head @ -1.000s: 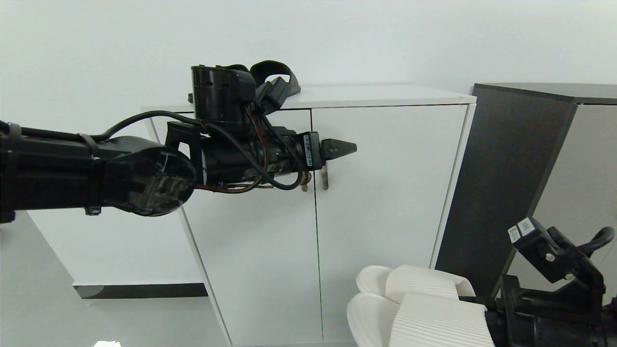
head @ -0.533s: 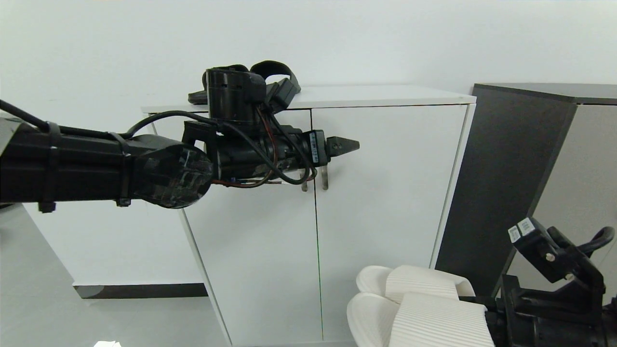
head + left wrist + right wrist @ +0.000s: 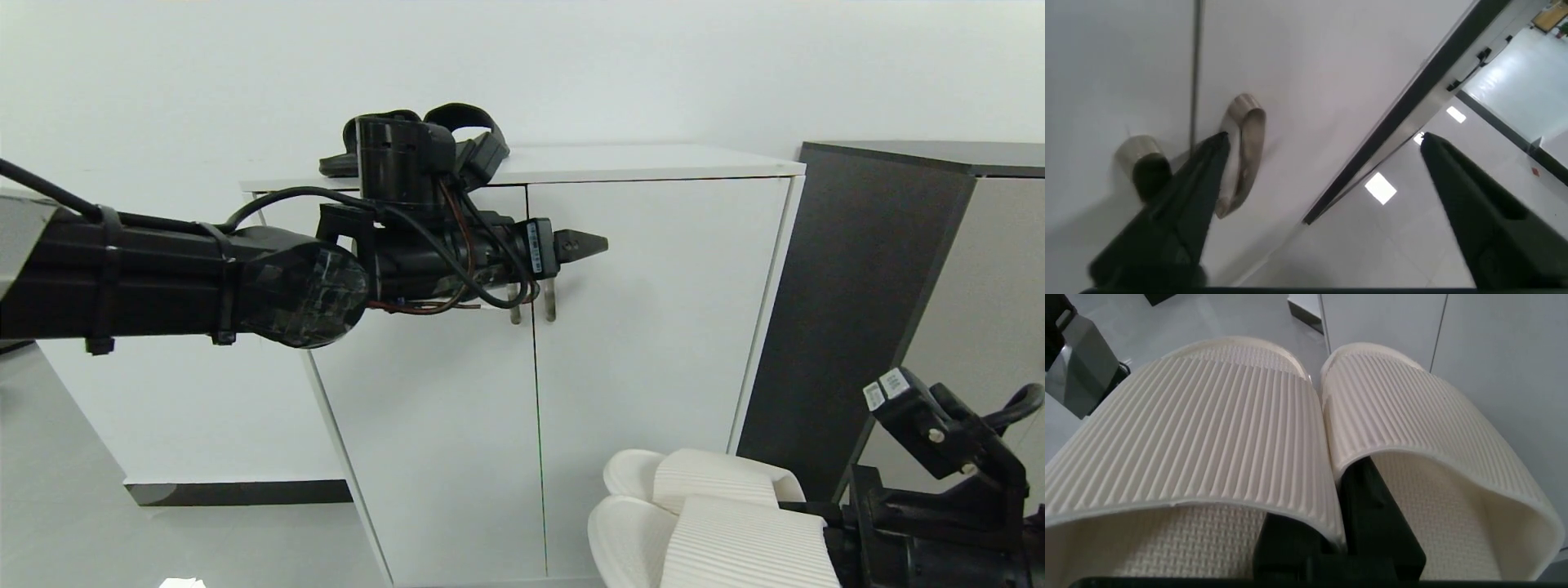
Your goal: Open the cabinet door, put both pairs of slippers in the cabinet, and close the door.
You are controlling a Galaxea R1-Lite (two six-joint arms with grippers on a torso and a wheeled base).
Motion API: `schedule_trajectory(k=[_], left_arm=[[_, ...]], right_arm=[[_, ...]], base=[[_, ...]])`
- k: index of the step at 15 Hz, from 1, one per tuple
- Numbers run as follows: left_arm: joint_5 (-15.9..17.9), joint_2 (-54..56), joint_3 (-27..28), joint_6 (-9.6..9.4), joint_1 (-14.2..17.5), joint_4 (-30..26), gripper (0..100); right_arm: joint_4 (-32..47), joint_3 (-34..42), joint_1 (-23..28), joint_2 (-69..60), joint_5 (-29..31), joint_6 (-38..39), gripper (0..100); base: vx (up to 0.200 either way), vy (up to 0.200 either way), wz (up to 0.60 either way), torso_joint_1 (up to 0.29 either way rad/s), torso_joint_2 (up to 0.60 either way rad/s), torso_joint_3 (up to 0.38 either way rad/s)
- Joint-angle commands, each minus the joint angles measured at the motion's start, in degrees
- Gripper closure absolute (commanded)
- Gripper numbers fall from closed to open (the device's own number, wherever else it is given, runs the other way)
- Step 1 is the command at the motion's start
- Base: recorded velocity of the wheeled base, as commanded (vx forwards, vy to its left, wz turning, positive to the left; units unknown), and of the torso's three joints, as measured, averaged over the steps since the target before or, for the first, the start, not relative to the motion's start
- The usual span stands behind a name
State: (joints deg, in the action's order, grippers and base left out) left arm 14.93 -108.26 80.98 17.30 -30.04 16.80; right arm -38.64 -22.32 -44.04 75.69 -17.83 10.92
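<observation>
Cabinet [image 3: 653,327] shut, black slippers [image 3: 461,122] on top at 11 o'clock. Left gripper [image 3: 581,245] gapes at the handles [image 3: 549,300]; right gripper [image 3: 1360,527] clamps white slippers [image 3: 718,523], 5 o'clock.

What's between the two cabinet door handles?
Only the vertical seam of the closed cabinet; the head view shows it running between the left handle and the right handle.

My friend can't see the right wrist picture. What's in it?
A pair of cream ribbed open-toe slippers, side by side, is pinched at their touching inner edges by the black end effector. A white cabinet door stands behind them.
</observation>
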Motion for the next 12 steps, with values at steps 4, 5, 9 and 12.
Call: schedule_trajectory(k=[4,5,9,12], left_arm=[[0.01,0.42,-0.56,0.02,-0.11,0.08,100],[0.01,1.30,-1.53,0.02,-0.20,-0.01,100],[0.01,8.42,-8.56,-0.34,-0.72,-0.36,100],[-0.08,16.24,-15.94,-0.51,-2.39,-0.36,100]], right_arm=[[-0.03,0.00,0.01,-0.37,-0.01,-0.02,100],[-0.03,0.00,-0.08,-0.46,-0.01,0.06,100],[0.06,0.70,-0.16,-2.74,-3.00,0.06,100],[0.06,0.61,-0.25,-3.18,-3.08,-0.02,100]], base=[[0.000,0.000,0.00,0.000,0.00,0.000],[0.000,0.000,0.00,0.000,0.00,0.000],[0.000,0.000,0.00,0.000,0.00,0.000],[0.000,0.000,0.00,0.000,0.00,0.000]])
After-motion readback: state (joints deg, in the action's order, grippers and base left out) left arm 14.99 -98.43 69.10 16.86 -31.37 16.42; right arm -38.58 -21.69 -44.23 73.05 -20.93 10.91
